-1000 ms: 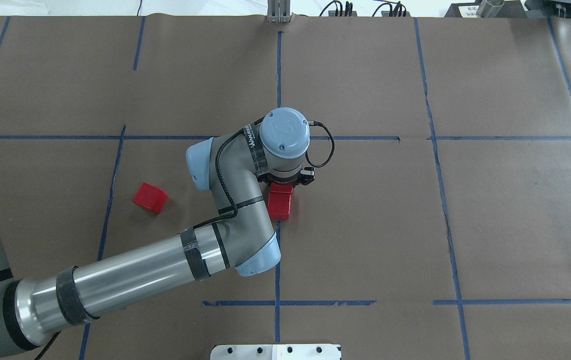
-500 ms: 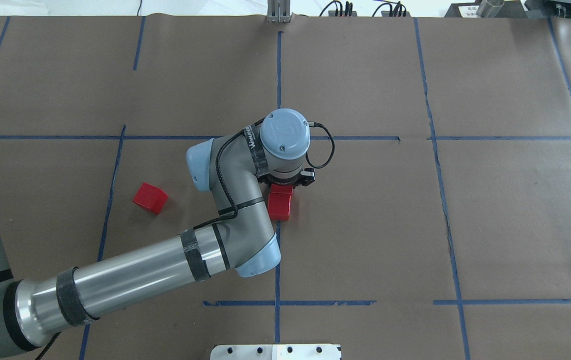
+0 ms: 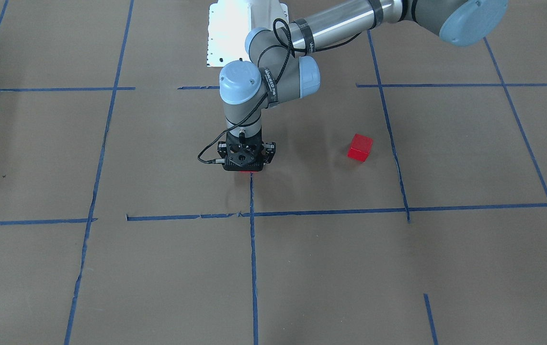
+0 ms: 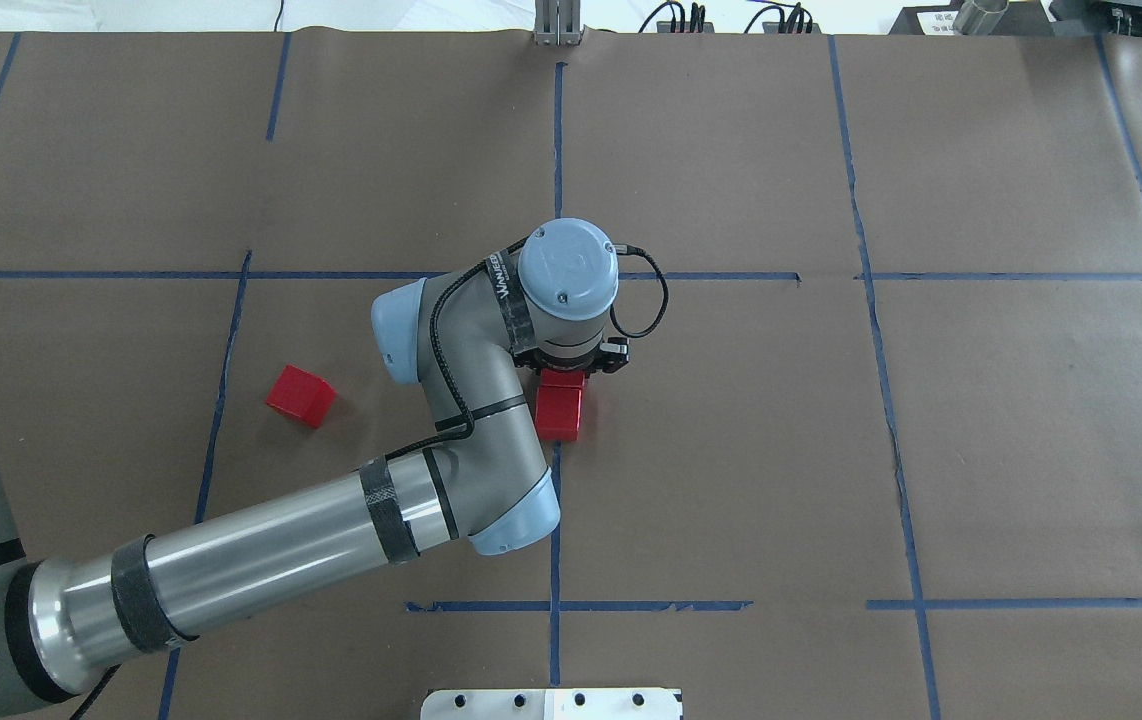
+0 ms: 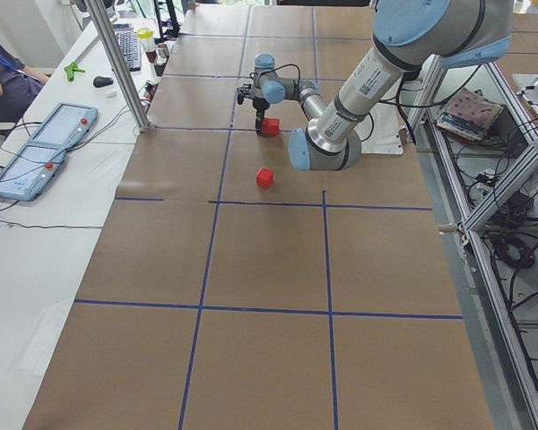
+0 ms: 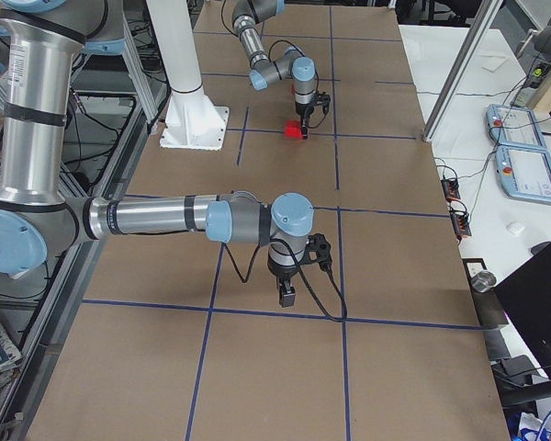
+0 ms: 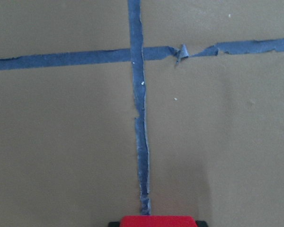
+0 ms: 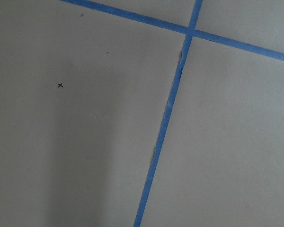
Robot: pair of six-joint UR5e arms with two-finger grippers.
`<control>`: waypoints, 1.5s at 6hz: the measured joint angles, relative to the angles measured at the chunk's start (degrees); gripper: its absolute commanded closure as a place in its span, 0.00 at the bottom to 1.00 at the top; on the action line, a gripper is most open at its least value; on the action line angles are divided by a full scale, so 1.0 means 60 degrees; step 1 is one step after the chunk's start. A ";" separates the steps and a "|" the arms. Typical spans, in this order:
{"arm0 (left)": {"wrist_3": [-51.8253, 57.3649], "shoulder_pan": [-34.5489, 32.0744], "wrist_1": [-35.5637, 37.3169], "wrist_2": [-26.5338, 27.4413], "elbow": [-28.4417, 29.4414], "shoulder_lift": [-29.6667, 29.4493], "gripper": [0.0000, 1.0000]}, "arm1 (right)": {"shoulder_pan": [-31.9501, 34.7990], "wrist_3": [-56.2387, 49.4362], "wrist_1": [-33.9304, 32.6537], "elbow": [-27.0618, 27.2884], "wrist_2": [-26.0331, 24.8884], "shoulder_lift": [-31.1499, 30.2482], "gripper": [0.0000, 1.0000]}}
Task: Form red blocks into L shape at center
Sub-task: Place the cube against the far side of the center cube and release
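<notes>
The left gripper [image 3: 247, 166] points straight down just above the middle of the front-facing view. In the left wrist view its dark tips sit tight on either side of a red block [image 7: 157, 221] at the bottom edge, so it appears to be pinching that held block. Whether the block rests on the paper cannot be told. Just below it in the overhead view lies a second red block [image 4: 559, 415]. The two read as one red strip, touching or just beside each other, with a thin seam visible. Both sit at the center [image 4: 631, 450], at the end of the blue tape line [image 7: 141, 142] that runs up the wrist view. Over the last second almost nothing has shifted: the wrist cap has moved a hair, and both blocks and the arm keep their places. That stillness suggests the arm is settling this block beside its neighbour, with letting go as the likely next step. That would make two of the three a straight leg. Further left in the overhead view, well apart from the pair and near the cell's left tape border, the third red block [image 4: 300, 396] lies turned at an angle and untouched. It is needed for the foot of the L. The right gripper [image 6: 286, 294] hangs over bare paper in the lower middle of the right side view. Its spread cannot be judged.
</notes>
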 measured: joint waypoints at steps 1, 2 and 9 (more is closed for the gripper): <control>0.0006 0.0001 0.0002 0.0001 0.0003 0.0004 0.60 | 0.0000 0.0000 0.0000 0.0000 0.0000 0.0000 0.00; 0.0009 0.0001 0.0002 0.0001 0.0003 0.0006 0.57 | 0.0000 0.0000 0.0000 0.0000 0.0000 0.0000 0.00; 0.0372 -0.0066 0.0002 -0.0014 -0.0019 0.0004 0.02 | 0.0000 0.0008 0.0000 0.0000 0.0029 0.0000 0.00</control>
